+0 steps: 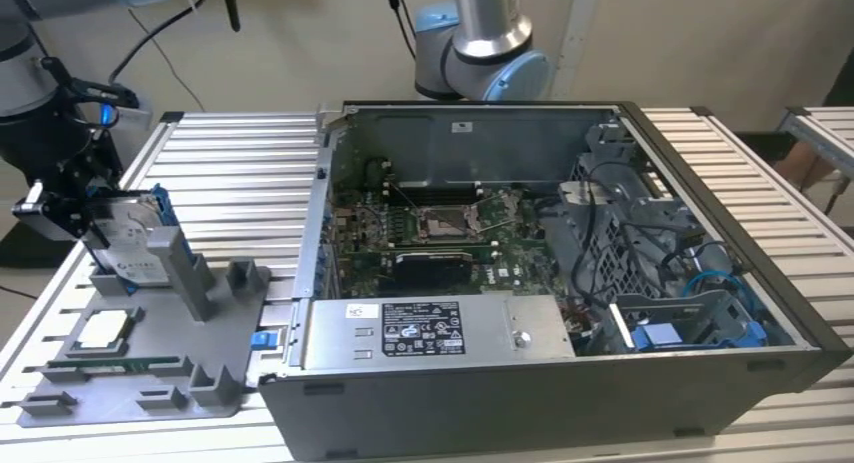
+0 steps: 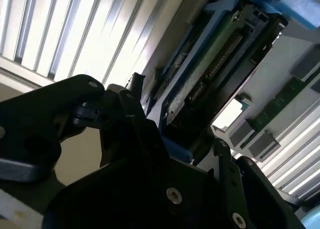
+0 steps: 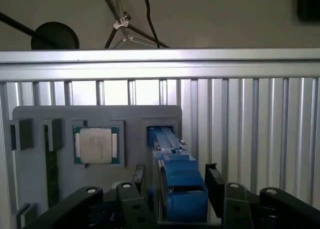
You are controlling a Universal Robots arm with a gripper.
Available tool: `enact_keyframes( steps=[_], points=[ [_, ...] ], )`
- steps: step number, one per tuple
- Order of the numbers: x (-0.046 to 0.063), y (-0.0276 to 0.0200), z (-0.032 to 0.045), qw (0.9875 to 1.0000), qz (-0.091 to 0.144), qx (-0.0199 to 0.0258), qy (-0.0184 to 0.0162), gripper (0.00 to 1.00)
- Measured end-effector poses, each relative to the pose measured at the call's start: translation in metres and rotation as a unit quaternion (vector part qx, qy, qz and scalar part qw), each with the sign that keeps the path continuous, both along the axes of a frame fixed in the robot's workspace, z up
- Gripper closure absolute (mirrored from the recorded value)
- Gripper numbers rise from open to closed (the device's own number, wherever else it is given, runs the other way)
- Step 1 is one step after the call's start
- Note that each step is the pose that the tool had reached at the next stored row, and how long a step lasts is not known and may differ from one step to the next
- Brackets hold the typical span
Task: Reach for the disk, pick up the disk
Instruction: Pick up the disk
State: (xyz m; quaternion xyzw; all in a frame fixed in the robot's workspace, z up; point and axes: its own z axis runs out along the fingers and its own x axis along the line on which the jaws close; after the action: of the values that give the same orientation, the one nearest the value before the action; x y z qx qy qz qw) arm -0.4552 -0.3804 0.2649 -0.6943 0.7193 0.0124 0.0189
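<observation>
Your gripper [image 3: 175,175] is straddling the disk [image 1: 134,248], which is standing on edge in the tray's [image 1: 187,333] slot at the exterior view's left, long axis running straight out from the wrist. It's not clamping.

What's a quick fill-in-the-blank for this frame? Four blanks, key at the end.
1. The disk sits in a ____ plastic bracket.
2. The CPU chip lies flat on the ____ fixture.
3. The computer case is ____, its motherboard exposed.
4. Between the disk and the CPU chip, the end effector is at the ____.
Missing words: blue; grey; open; disk.
</observation>
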Motion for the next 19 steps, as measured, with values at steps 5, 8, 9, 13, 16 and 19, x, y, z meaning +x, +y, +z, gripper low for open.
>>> enact_keyframes(
  steps=[5, 8, 9, 13, 16, 19],
  points=[
    [-0.0002, 0.0001, -0.0047, 1.0, 0.001, 0.0054, -0.0028, 0.0],
    [-0.0002, 0.0, -0.0058, 1.0, 0.001, 0.0069, -0.0028, 0.0],
    [-0.0001, 0.0001, -0.006, 1.0, 0.001, 0.007, -0.003, 0.0],
    [-0.0001, 0.0, -0.0062, 1.0, 0.001, 0.0071, -0.0031, 1.0],
    [0.0, -0.0001, -0.0065, 1.0, 0.001, 0.0071, -0.0033, 1.0],
    [-0.0001, 0.0001, -0.0066, 1.0, 0.001, 0.0072, -0.0033, 1.0]
  ],
)
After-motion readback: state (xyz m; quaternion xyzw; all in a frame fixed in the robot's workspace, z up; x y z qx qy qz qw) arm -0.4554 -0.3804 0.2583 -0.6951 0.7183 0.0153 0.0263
